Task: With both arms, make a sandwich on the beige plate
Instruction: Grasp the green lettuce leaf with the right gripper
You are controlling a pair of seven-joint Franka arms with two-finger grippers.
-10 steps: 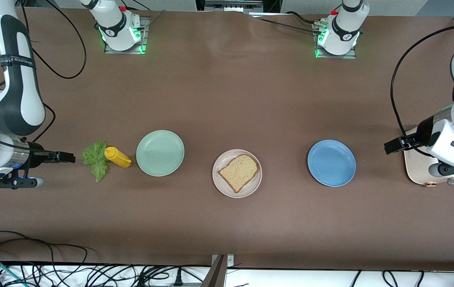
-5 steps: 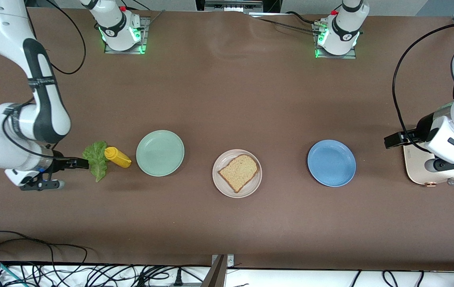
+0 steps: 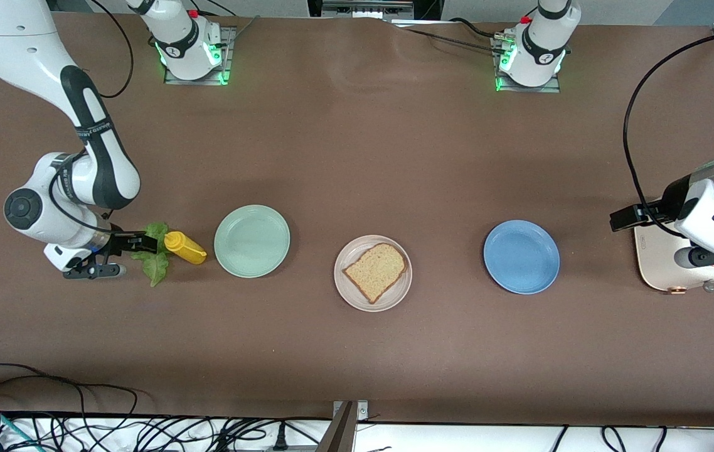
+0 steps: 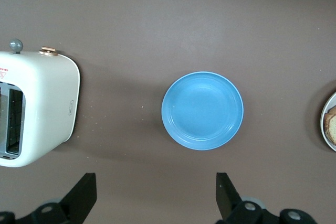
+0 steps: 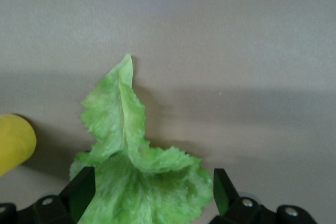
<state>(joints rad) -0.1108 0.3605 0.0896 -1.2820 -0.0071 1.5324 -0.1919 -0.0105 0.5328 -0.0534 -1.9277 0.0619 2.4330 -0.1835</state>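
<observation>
Bread slice (image 3: pixel 375 271), 1 only, lies on the beige plate (image 3: pixel 347 289), between a mint-green plate (image 3: pixel 251 241) and blue plate (image 3: pixel 521 256). Lettuce (image 3: pixel 155 267) lies beside the yellow bottle (image 3: pixel 185 247); right gripper (image 3: pixel 143 242) spread over it. Left gripper (image 3: pixel 625 218) open above the toaster (image 3: pixel 658 271).

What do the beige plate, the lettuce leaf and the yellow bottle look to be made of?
Beige plate: likely matte plastic or ceramic; smooth, dull, evenly colored rim.
Lettuce leaf: real or imitation, cannot tell; ruffled edges, pale midrib, slight sheen.
Yellow bottle: probably soft plastic; uniform opaque color, rounded body.
</observation>
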